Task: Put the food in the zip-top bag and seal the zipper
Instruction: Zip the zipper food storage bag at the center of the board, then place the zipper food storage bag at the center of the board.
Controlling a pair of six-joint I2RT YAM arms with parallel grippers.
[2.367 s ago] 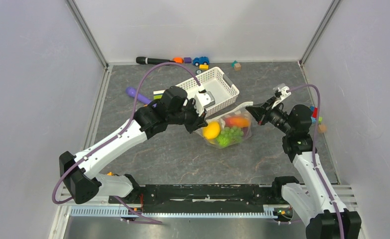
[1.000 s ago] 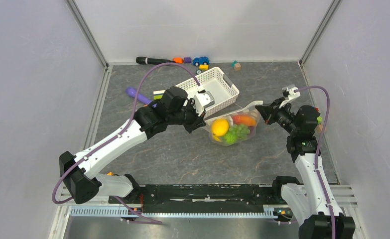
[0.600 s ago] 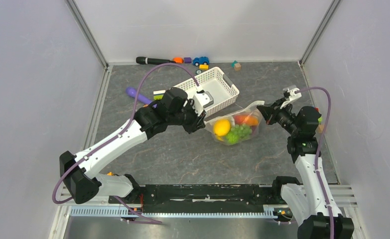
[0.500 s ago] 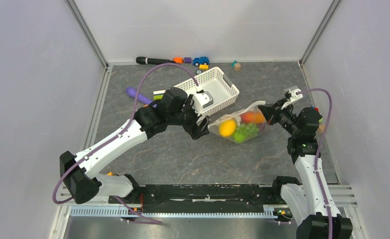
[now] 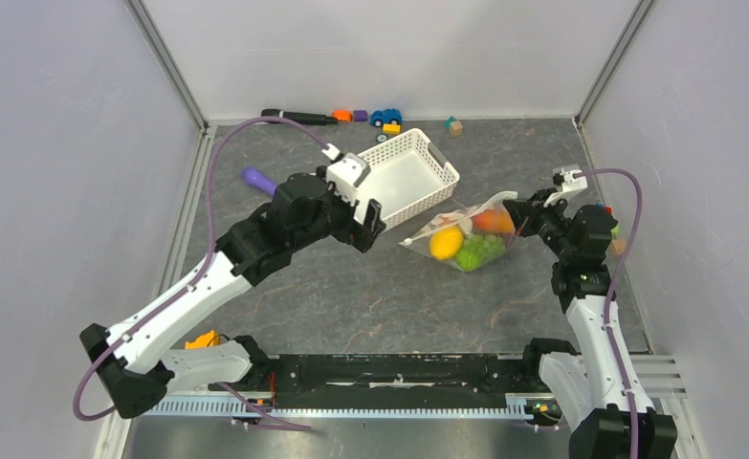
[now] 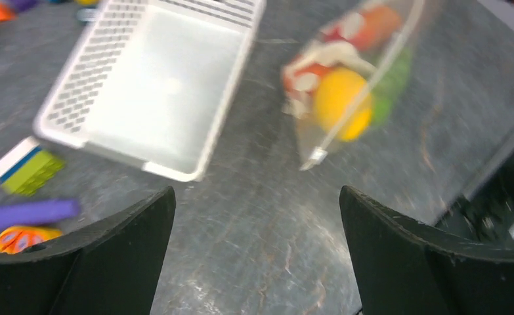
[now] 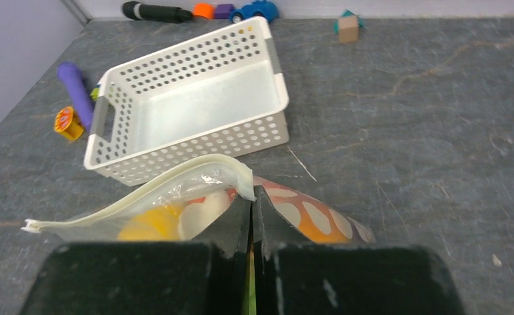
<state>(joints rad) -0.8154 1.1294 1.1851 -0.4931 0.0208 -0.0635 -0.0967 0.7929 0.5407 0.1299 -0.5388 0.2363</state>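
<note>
At the far left a purple stick [image 5: 258, 179] lies apart from the action. Next comes the left arm [image 5: 284, 215], and this is where things have changed. Half a second ago the left jaws were at the left corner of the bag. Now they have let go and drawn back toward the arm's own side, and they stand wide open with nothing between them above the bare worktop [image 5: 351, 287]. The white basket [image 5: 437, 153] sits just beyond them.

Right of the basket is the dotted clear bag [image 7: 205, 186]. It has swung a little rightward and now hangs by one end. A yellow piece [image 5: 446, 242], green grapes [image 5: 480, 249] and an orange piece [image 5: 493, 222] are all inside it, and no toy fruit shows loose near it. Its left corner dips low, but I cannot tell whether it touches the worktop.

At the right the right jaws are closed on the bag's mouth edge at its right end, so they alone carry it. From the wrist view the zipper [image 7: 129, 205] runs as one pale band from the free corner up to the jaws. It curls there, so a full seal cannot be confirmed. Filling looks done. The release suggests the pressing pass is over, or that another grip is coming.
</note>
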